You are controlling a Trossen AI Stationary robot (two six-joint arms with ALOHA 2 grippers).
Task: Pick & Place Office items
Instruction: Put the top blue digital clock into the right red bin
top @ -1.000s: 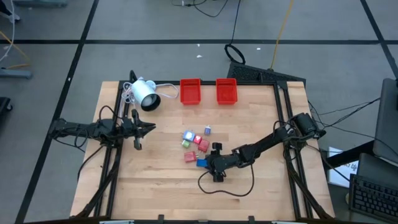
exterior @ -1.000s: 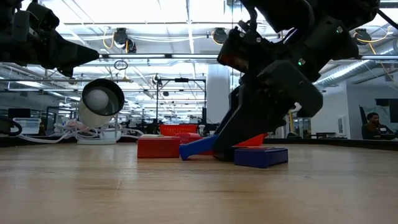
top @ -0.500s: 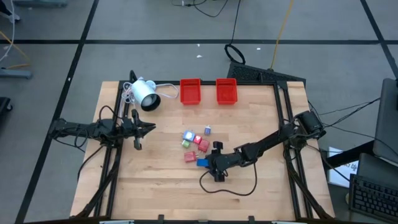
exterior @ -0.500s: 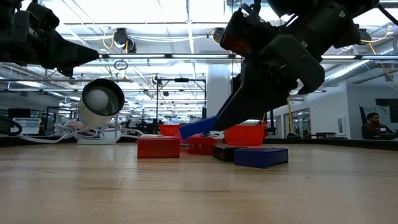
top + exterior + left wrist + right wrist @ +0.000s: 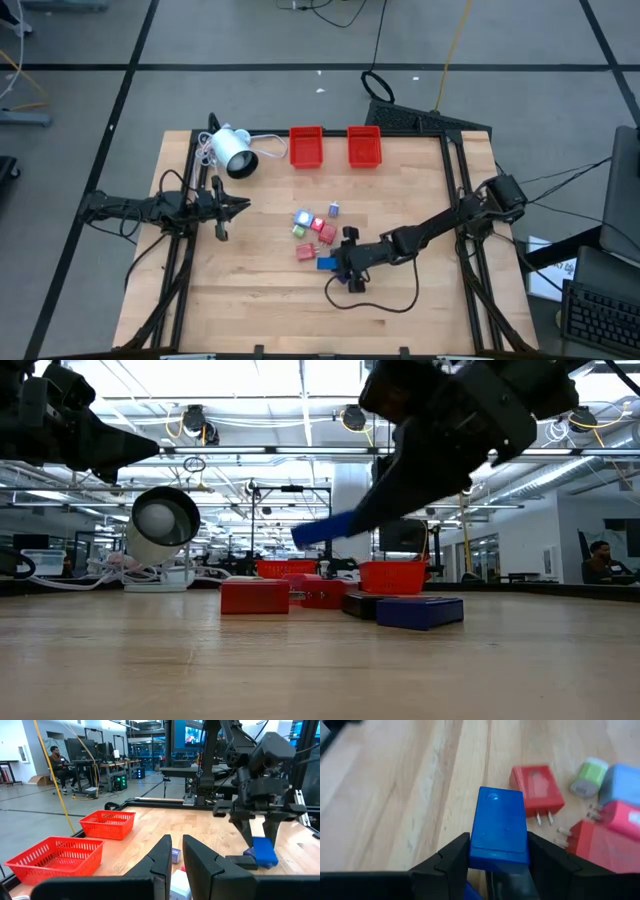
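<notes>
Smooth blue block (image 5: 498, 826) in right pincer (image 5: 496, 851)

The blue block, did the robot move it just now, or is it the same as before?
Yes. The right gripper, already shut on the blue block, lifted it off the table and now holds it above the other pieces. Another blue piece and the red piece stayed on the wood. The left gripper and both red trays did not move.

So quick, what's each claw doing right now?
Left gripper: shut, empty, over the table's left side.
Right gripper: shut on the blue block, lifted off the table.
</notes>
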